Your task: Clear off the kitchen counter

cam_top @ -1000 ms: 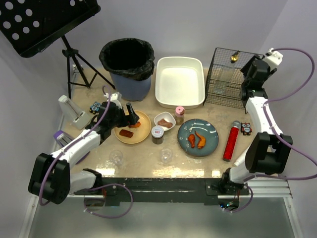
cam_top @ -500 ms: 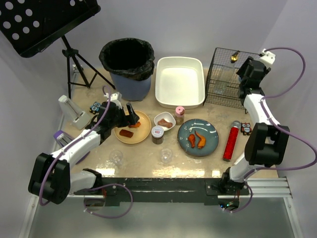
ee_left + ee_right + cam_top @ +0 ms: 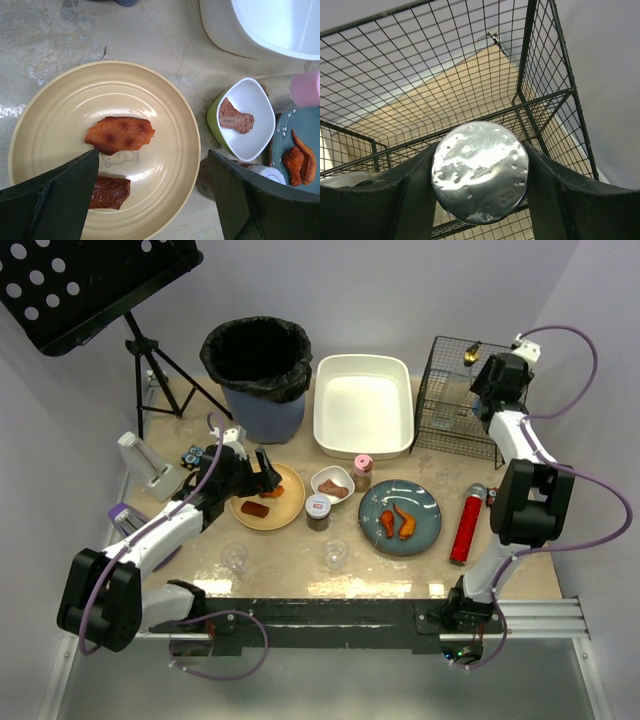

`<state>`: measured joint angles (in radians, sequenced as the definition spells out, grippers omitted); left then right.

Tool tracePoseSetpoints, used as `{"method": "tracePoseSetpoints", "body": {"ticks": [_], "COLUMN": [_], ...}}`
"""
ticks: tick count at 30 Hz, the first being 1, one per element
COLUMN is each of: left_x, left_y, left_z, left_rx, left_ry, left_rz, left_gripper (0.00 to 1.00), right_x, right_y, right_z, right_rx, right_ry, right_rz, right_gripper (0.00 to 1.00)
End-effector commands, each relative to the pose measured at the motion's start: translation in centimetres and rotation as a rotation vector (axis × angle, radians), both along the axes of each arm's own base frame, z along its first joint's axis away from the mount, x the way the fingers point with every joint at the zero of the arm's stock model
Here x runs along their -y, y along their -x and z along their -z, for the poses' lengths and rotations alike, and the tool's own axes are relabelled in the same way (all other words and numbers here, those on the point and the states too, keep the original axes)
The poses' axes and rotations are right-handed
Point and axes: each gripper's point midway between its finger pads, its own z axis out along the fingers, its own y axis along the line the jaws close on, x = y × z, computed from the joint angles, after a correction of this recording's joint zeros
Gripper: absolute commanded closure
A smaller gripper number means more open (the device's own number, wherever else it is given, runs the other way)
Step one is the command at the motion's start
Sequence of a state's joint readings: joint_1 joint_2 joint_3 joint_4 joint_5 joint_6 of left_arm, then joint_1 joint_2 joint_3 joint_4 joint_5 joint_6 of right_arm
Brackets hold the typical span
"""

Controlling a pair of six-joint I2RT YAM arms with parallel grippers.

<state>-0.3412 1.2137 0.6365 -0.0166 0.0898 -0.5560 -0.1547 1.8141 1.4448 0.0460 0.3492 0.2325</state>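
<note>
The beige stone-patterned kitchen counter (image 3: 285, 560) carries dishes and jars. My left gripper (image 3: 266, 478) is open and empty, low over a yellow plate (image 3: 290, 502). In the left wrist view the gripper (image 3: 152, 165) straddles the plate (image 3: 50, 100), which holds an orange food piece (image 3: 120, 134) and a darker one (image 3: 110, 191). My right gripper (image 3: 478, 358) is shut on an object (image 3: 472, 353) above the back right corner of the black wire basket (image 3: 450, 405). In the right wrist view the gripper (image 3: 480, 172) clamps the object's shiny dented end (image 3: 480, 170) over the basket (image 3: 445, 75).
A black-lined bin (image 3: 257, 380) and a white tub (image 3: 363, 405) stand at the back. A small bowl with meat (image 3: 332, 483), two jars (image 3: 363, 472) (image 3: 318, 511), a blue plate with chicken (image 3: 400, 517), a red cylinder (image 3: 465, 528) and two glasses (image 3: 235, 557) (image 3: 336, 555) sit mid-counter.
My right arm has moved down and left, carrying the object further over the wire basket. My left arm has not moved.
</note>
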Motion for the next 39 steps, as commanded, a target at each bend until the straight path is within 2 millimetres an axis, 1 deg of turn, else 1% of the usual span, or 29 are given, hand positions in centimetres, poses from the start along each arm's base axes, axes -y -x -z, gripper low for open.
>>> {"method": "tracePoseSetpoints", "body": {"ticks": [1, 5, 7, 9, 10, 12, 13, 15, 18, 21, 23, 25, 26, 30, 33, 34, 36, 37, 38, 39], "left_x": [0.7, 0.7, 0.7, 0.7, 0.7, 0.7, 0.7, 0.7, 0.6, 0.6, 0.6, 0.6, 0.6, 0.6, 0.7, 0.7, 0.8, 0.8, 0.8, 0.8], "left_y": [-1.3, -1.3, -1.3, -1.3, -1.3, -1.3, -1.3, -1.2, -1.3, -1.2, -1.3, -1.2, -1.2, -1.2, -1.2, -1.2, -1.2, -1.2, -1.2, -1.2], "left_z": [-2.4, -2.4, -2.3, -2.2, -2.3, -2.4, -2.4, -2.3, -2.4, -2.3, -2.4, -2.3, -2.4, -2.5, -2.5, -2.6, -2.7, -2.7, -2.8, -2.8], "left_rx": [0.072, 0.073, 0.072, 0.069, 0.069, 0.072, 0.073, 0.071, 0.075, 0.072, 0.075, 0.074, 0.075, 0.078, 0.077, 0.079, 0.081, 0.082, 0.083, 0.083], "left_ry": [0.021, 0.021, 0.021, 0.020, 0.020, 0.021, 0.020, 0.019, 0.017, 0.017, 0.017, 0.016, 0.018, 0.019, 0.021, 0.023, 0.024, 0.026, 0.029, 0.030], "left_rz": [0.018, 0.018, 0.018, 0.018, 0.018, 0.018, 0.019, 0.019, 0.016, 0.015, 0.016, 0.016, 0.015, 0.015, 0.019, 0.020, 0.022, 0.021, 0.019, 0.021], "left_gripper": [0.07, 0.07, 0.07, 0.07, 0.06, 0.07, 0.07, 0.07, 0.07, 0.07, 0.07, 0.07, 0.07, 0.07, 0.07, 0.07, 0.07, 0.07, 0.07, 0.07], "right_x": [0.3, 0.7, 1.0, 1.0, 1.1, 1.1, 1.1, 0.9, 1.0, 1.0, 0.9, 1.2, 1.3, 1.4, 1.1, 0.9, 0.3, -0.4, -1.0, -1.6], "right_y": [-1.4, -1.4, -1.2, -1.2, -1.2, -1.1, -1.1, -1.0, -0.8, -0.5, -0.4, -0.2, 0.2, 2.1, 3.8, 4.5, 6.1, 6.7, 7.3, 8.3], "right_z": [-4.9, -3.8, -3.4, -3.3, -3.3, -3.3, -3.3, -3.7, -4.5, -5.3, -5.5, -5.7, -5.5, -7.3, -8.0, -8.6, -9.0, -9.4, -9.3, -10.1], "right_rx": [0.115, 0.076, 0.061, 0.055, 0.053, 0.049, 0.049, 0.058, 0.071, 0.087, 0.088, 0.092, 0.078, 0.135, 0.177, 0.198, 0.233, 0.257, 0.271, 0.303], "right_ry": [0.024, 0.028, 0.029, 0.030, 0.031, 0.030, 0.030, 0.025, 0.024, 0.025, 0.026, 0.028, 0.021, -0.009, -0.068, -0.085, -0.129, -0.152, -0.182, -0.208], "right_rz": [-0.003, 0.020, 0.033, 0.037, 0.040, 0.042, 0.042, 0.038, 0.042, 0.045, 0.047, 0.062, 0.074, 0.123, 0.147, 0.146, 0.148, 0.127, 0.110, 0.091], "right_gripper": [1.00, 0.90, 0.83, 0.72, 0.65, 0.47, 0.40, 0.32, 0.25, 0.20, 0.19, 0.19, 0.18, 0.18, 0.18, 0.18, 0.18, 0.18, 0.18, 0.19]}}
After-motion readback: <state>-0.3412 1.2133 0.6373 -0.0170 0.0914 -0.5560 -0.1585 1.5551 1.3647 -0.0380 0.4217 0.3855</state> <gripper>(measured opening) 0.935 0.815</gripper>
